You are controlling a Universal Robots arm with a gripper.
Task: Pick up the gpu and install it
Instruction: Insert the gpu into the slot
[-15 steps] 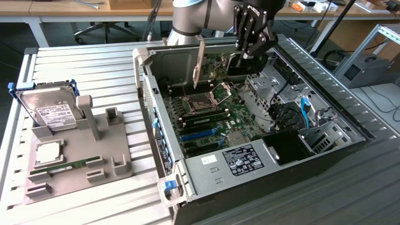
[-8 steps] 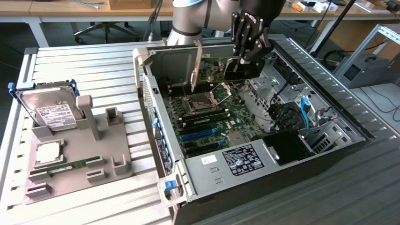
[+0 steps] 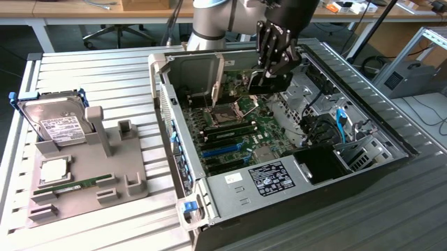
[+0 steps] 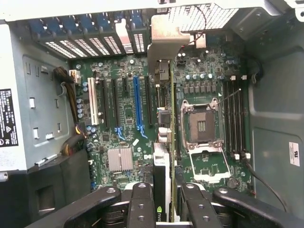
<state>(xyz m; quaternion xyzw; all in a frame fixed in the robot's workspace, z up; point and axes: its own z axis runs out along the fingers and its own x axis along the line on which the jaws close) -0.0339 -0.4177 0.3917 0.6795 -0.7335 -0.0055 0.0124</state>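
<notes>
One arm here, and its tool [image 3: 275, 67] is reaching down into the open case [image 3: 363, 112], which is lying on its side on the counter [image 3: 91, 68]. The tool is pinching the gpu [image 3: 271, 83] by its top edge, so the fingers are sitting narrow with the card clamped between them. In the wrist view the gpu [image 4: 161, 171] is standing on edge between the two fingers [image 4: 141, 204] and running out toward the slotted back wall, with its metal bracket [image 4: 166, 40] sitting right up at that wall. It's hanging over the motherboard [image 4: 126, 114], between the blue slot [image 4: 137, 102] and the CPU socket [image 4: 202, 126], and lining up with the slots. Can't tell if the bottom edge is touching a slot or hovering just above one. Over at the exterior view's left, a grey holder [image 3: 104, 162] is carrying the hard drive [image 3: 52, 123] and a RAM stick [image 3: 73, 185], well apart from the case.
</notes>
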